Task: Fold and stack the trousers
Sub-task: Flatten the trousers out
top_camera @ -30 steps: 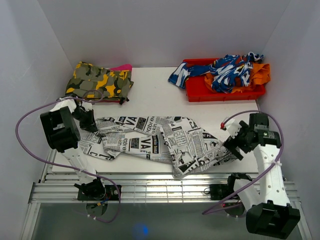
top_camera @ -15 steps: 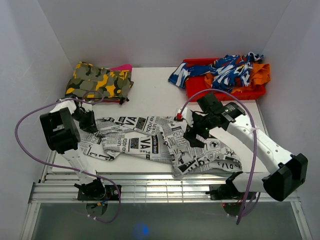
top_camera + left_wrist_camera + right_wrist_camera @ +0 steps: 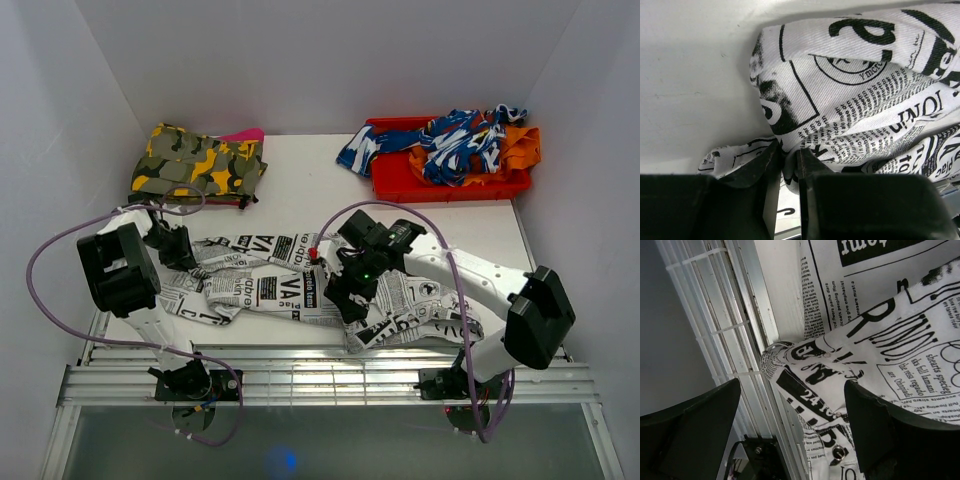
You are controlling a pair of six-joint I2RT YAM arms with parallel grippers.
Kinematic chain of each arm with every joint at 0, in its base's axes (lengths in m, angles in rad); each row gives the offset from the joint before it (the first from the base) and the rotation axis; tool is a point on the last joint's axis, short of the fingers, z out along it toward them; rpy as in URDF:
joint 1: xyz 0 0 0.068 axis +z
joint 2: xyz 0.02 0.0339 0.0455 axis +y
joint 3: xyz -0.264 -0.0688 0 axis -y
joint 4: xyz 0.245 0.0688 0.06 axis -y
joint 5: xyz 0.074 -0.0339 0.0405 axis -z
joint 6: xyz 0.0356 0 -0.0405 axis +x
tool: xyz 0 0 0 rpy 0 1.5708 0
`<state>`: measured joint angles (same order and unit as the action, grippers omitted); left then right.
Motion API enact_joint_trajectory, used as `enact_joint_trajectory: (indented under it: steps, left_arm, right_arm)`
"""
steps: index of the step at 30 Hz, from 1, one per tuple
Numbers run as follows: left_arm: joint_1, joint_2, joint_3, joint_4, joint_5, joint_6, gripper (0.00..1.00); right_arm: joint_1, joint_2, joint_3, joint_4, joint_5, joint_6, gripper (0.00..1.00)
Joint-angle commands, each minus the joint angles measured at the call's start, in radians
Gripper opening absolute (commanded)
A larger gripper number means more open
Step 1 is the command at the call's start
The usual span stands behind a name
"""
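A white table [image 3: 300, 190] sits in the middle of a small, plain booth, seen from above. Its top is flat, matte and faintly scuffed. A bare white back wall [image 3: 330, 60] rises straight up behind the table's far edge. A left wall [image 3: 50, 130] and a right wall [image 3: 600, 140], both bare and white, stand just beside the table's side edges and slant outward in this view. An aluminium rail frame [image 3: 340, 385] of parallel slotted bars runs along the table's near edge. Nearer than the frame lies a dull grey-green floor panel [image 3: 400, 445] carrying a small blue glow [image 3: 283, 460]. The light is soft and even, and shadows on the table are faint.
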<state>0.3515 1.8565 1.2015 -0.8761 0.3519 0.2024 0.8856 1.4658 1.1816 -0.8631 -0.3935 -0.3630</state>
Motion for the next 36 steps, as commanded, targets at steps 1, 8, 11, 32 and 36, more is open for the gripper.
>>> enact_joint_trajectory:
  steps: [1, 8, 11, 32, 36]
  left_arm:
    - [0.003, -0.054, -0.062, 0.035, 0.028, -0.017, 0.30]
    - [0.003, -0.066, -0.129, 0.094, 0.056, -0.012, 0.29]
    - [0.003, -0.059, -0.134, 0.104, 0.041, 0.000, 0.24]
    - [0.038, -0.075, 0.102, -0.021, -0.022, 0.534, 0.03]
    - [0.053, -0.080, 0.202, -0.161, 0.102, 0.633, 0.29]
  right_arm:
    - [0.047, 0.048, 0.013, 0.053, 0.031, 0.120, 0.89]
    - [0.098, 0.226, 0.020, 0.099, 0.270, 0.144, 0.85]
    - [0.057, 0.271, -0.003, 0.110, 0.471, 0.105, 0.47]
    - [-0.978, -0.119, 0.128, -0.152, 0.446, -0.798, 0.08]
    - [-0.979, -0.117, 0.116, -0.111, 0.413, -0.820, 0.08]
